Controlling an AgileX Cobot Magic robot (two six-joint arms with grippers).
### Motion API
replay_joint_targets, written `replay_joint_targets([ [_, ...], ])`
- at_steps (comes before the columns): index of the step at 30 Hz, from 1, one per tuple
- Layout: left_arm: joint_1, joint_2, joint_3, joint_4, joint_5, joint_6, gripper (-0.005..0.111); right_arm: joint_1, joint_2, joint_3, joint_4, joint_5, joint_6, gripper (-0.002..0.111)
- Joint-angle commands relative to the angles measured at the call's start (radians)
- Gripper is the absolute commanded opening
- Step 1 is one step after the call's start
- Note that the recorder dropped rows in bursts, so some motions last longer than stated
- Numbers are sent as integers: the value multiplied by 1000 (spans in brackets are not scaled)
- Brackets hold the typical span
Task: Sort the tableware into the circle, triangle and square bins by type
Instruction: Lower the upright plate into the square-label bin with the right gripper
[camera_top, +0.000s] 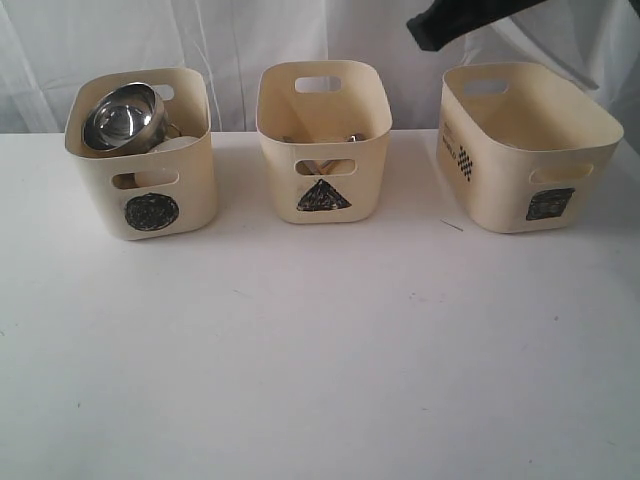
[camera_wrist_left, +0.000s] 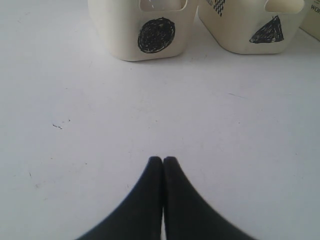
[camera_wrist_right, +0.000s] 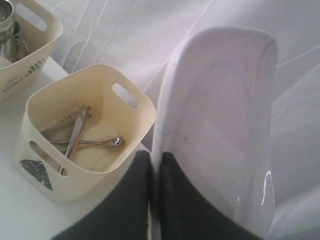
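Right gripper pinches the white plate by its rim; in the exterior view the square bin sits at its five o'clock

Exterior: right arm is just a dark stub at the top edge, the rest out of frame. Circle bin: steel bowl on top covers whatever's underneath. Triangle bin: cutlery, seen from above in the right wrist view. Square bin: floor hidden behind front wall, side label unreadable. Right wrist: plate runs off the picture's edge.
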Motion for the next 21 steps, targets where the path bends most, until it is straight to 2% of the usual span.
replay_joint_targets([
  [1, 2, -5, 5, -3, -2, -2, 0, -72, 45, -30, -3, -149, -28, 0],
  [10, 2, -5, 5, -3, -2, -2, 0, -192, 179, -39, 60, -311, -25, 0],
  [21, 2, -5, 5, -3, -2, -2, 0, -203, 277, -39, 101, -387, -25, 0],
])
